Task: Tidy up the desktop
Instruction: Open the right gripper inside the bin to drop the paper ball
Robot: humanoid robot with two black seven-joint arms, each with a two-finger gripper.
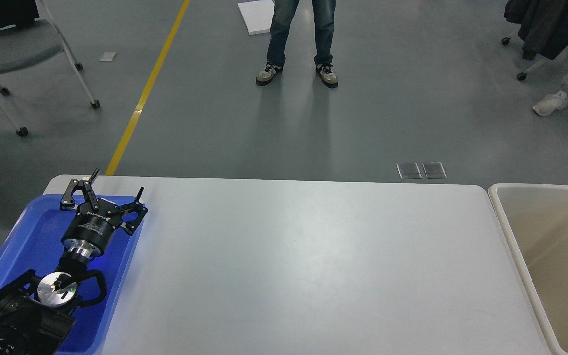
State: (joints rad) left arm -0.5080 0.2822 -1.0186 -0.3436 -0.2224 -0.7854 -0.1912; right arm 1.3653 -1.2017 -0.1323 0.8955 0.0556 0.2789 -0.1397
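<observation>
The desktop (pixel 303 256) is a wide white-grey tabletop with rounded corners, filling the lower part of the head view. My left gripper (pixel 116 182) hangs over the far end of the blue tray (pixel 27 236) at the table's left. Its two black fingers are spread wide apart with nothing between them. No loose object shows on the tabletop. My right gripper is out of view.
A beige bin (pixel 550 266) stands at the table's right end. A person (pixel 301 42) stands beyond the far edge. A wheeled chair (pixel 13 49) is at far left, another chair and a seated person at far right.
</observation>
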